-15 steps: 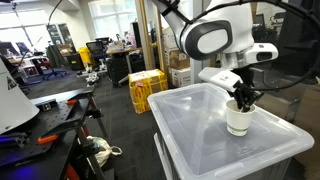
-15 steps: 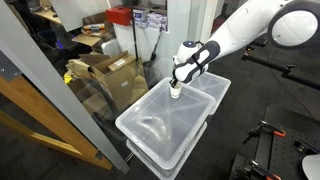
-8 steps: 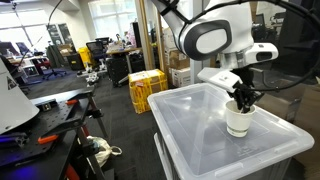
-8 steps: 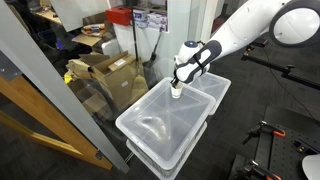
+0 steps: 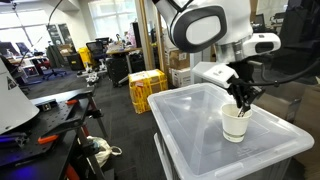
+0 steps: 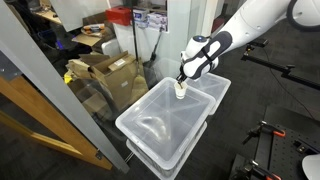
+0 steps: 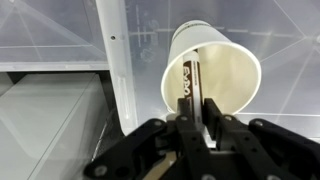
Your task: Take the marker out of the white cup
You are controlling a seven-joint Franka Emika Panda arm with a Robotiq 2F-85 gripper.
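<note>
At centre-right of an exterior view, the hand (image 5: 241, 100) was pictured poised directly over the mouth of the white cup (image 5: 235, 127), which stood on the translucent plastic worktop (image 5: 190, 125). The same arrangement was recorded near the upper middle of an exterior view, with the hand (image 6: 183, 78) just above the cup (image 6: 180, 91).

In the wrist view, the marker (image 7: 189, 78) was seen against the left inner wall of the cup (image 7: 232, 75), its near end caught between the fingers of the hand (image 7: 195, 118), which were drawn narrow around it. The grasp was therefore judged to be made. The withdrawal was not: most of the marker's length was shown inside the cup, so a lift clear of the rim was left to be done. Whether the cup would be dragged up with it could not be told.

White lettering was visible on the marker's dark barrel, and it read "EXPO". Dark print on a yellow crate (image 5: 147, 88), at centre frame behind the worktop, was too small to be made out.
</note>
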